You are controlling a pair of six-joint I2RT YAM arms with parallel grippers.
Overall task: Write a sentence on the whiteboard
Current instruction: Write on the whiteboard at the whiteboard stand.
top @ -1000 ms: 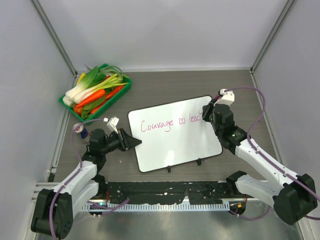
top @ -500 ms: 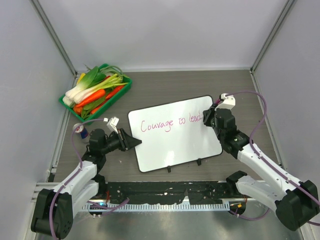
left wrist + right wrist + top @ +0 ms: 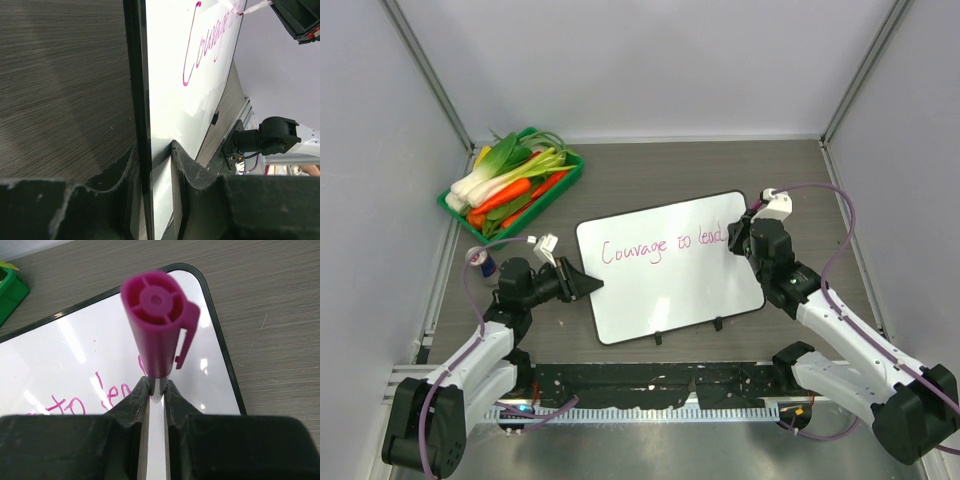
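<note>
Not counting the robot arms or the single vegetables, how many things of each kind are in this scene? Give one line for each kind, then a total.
whiteboard: 1
marker: 1
green tray: 1
small blue and red container: 1
Total: 4

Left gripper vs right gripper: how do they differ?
The left gripper clamps the whiteboard by its edge; the right gripper clamps a magenta marker. The left gripper lies low beside the board; the right gripper stands over the writing, at its last letters. Both are shut.
</note>
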